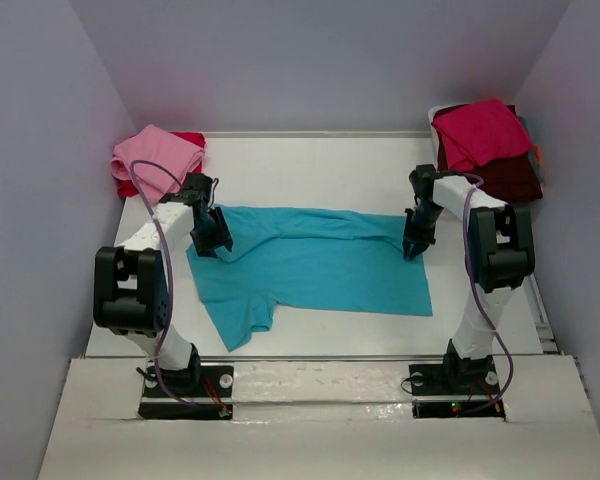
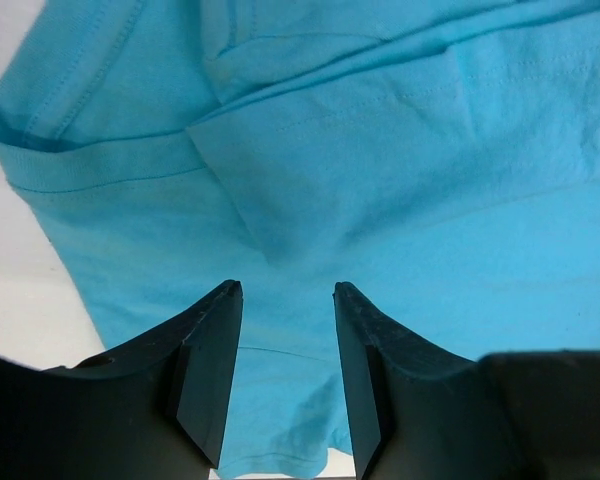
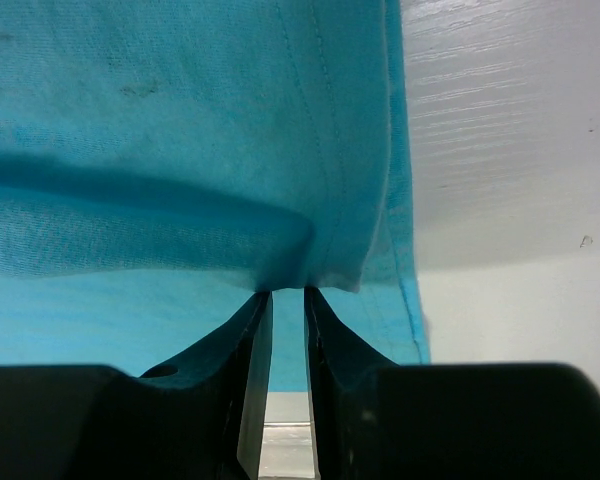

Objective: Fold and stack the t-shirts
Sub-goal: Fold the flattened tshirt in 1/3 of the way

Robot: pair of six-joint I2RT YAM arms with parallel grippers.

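The turquoise t-shirt (image 1: 320, 265) lies across the middle of the table (image 1: 310, 160), with its far edge folded over toward me. My left gripper (image 1: 218, 243) hovers over the shirt's left end. In the left wrist view it (image 2: 287, 290) is open, with the cloth (image 2: 400, 150) lying below the fingers and nothing between them. My right gripper (image 1: 413, 250) is at the shirt's right edge. In the right wrist view it (image 3: 287, 292) is shut on a lifted fold of the turquoise hem (image 3: 330, 250).
A pink t-shirt (image 1: 158, 160) sits on a red one (image 1: 190, 138) at the back left corner. At the back right, a crimson t-shirt (image 1: 480, 132) rests on a dark maroon one (image 1: 505, 178). Grey walls close in three sides.
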